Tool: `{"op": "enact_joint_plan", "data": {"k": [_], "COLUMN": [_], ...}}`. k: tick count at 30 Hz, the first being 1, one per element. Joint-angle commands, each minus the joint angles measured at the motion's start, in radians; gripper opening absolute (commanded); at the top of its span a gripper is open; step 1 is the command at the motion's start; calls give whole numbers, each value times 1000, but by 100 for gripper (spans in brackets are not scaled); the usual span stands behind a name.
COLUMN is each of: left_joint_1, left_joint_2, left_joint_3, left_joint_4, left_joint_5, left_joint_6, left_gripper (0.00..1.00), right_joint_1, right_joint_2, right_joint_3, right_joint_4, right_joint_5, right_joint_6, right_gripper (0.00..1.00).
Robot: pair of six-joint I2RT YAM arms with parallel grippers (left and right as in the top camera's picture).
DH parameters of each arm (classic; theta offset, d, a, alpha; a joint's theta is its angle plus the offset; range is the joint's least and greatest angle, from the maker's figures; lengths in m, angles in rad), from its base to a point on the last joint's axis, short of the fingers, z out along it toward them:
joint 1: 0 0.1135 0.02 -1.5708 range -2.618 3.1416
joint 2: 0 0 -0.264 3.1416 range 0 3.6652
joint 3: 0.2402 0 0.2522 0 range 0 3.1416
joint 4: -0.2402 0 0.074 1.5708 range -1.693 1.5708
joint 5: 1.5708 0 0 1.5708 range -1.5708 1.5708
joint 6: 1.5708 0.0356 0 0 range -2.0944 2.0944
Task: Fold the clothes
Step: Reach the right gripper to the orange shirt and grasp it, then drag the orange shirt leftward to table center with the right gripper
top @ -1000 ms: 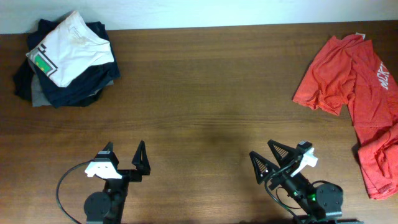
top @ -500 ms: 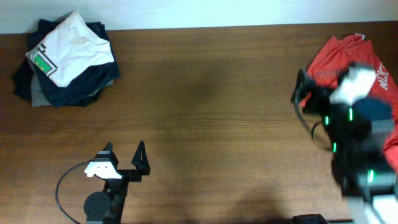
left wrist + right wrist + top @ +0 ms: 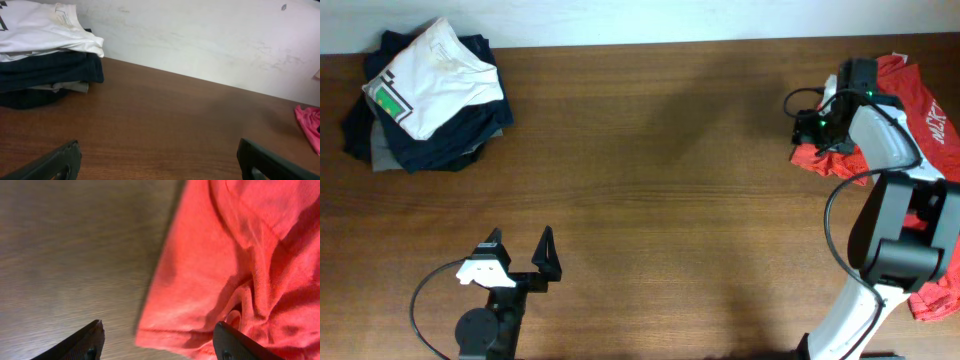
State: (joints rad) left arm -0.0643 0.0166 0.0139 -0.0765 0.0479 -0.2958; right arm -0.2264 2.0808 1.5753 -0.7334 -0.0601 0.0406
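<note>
Just swung my right hand (image 3: pixel 157 325) out over the shirt (image 3: pixel 210 255) edge, spread apart, nothing grabbed yet, so folding's barely started.

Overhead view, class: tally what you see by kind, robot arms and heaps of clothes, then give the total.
Robot arms: 2 (left gripper open over bare wood; right gripper open at the edge of the orange-red clothes)
Heaps of clothes: 2 (the orange-red clothes; a dark stack topped by a white shirt)
Total: 4
</note>
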Motion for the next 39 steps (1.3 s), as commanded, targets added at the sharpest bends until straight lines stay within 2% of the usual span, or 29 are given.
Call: {"op": "enact_joint_plan", "data": {"k": [1, 7, 9, 13, 14, 15, 16, 17, 18, 19, 21, 23, 27, 31, 32, 36, 37, 38, 39], "left_joint_1": [2, 2, 2, 2, 2, 2, 2, 2, 2, 2, 2, 2, 2, 2, 2, 2, 2, 2, 2], "left_joint_2": [-5, -5, -5, -5, -5, -5, -5, -5, -5, -5, -5, -5, -5, -5, -5, -5, -5, -5, -5], "left_joint_3": [-5, -5, -5, -5, -5, -5, -5, -5, -5, -5, -5, -5, -5, -5, -5, -5, -5, -5, -5], "left_joint_4": [-3, -3, -3, -3, -3, -3, -3, -3, -4, -3, -3, -3, -3, -3, -3, -3, -3, -3, -3], "left_joint_5": [-1, -3, -3, -3, -3, -3, -3, -3, -3, -3, -3, -3, -3, -3, -3, -3, -3, -3, -3], "left_joint_6": [9, 9, 9, 8, 8, 8, 9, 8, 9, 9, 9, 8, 9, 9, 8, 8, 8, 8, 8], "left_gripper": [99, 99, 99, 99, 99, 99, 99, 99, 99, 99, 99, 99, 99, 99, 99, 99, 99, 99, 99], "right_joint_1": [-3, 52, 55, 55, 55, 55, 55, 55, 56, 56, 72, 132, 424, 767, 822, 948, 964, 973, 966], "right_joint_2": [69, 86, 86, 86, 87, 87, 87, 87, 87, 87, 86, 85, 85, 85, 85, 84, 80, 76, 74], "right_joint_3": [20, 12, -11, -35, -35, -35, -35, -35, -37, -38, -37, -36, -36, -36, -36, 27, 42, 70, 103], "right_joint_4": [-12, -11, -4, -14, -15, -14, -14, -16, -16, -20, -30, -30, 38, 158, 167, 101, 76, 27, -23], "right_joint_5": [-42, -34, -10, 73, 75, 75, 72, 68, 51, 25, -105, -154, -244, -251, -256, -468, -461, -428, -396], "right_joint_6": [-8, -7, -7, -6, -6, -6, -7, -2, 0, 0, 0, 0, 10, 206, 253, 238, 210, 208, 208], "right_gripper": [74, 74, 69, 71, 76, 76, 58, 29, 9, 4, 4, 4, 4, 4, 4, 4, 5, 55, 97]}}
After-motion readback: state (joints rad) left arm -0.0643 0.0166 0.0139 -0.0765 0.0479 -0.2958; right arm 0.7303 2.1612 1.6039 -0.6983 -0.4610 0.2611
